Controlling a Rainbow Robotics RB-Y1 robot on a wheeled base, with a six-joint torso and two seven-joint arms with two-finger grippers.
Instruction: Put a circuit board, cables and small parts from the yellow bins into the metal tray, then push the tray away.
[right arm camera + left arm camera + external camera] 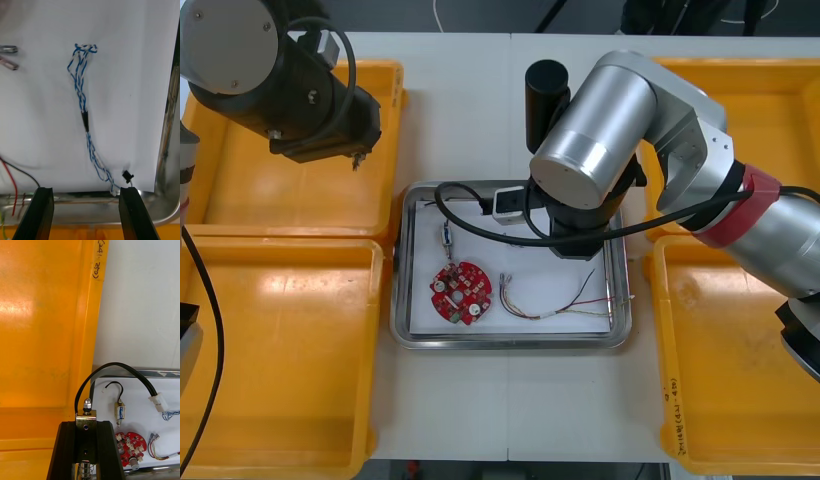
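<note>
Right tool [86,192] hangs spread above the tray's [170,210] cable [83,112]. Left tool [86,424] pinches a small metal part [86,413] near the counter's [470,100] far-left corner.

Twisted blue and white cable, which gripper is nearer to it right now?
Right. The right gripper hangs open over the metal tray, the cable just beyond its fingers. The left gripper is over the far left yellow bin, gripping a small metal part.
</note>
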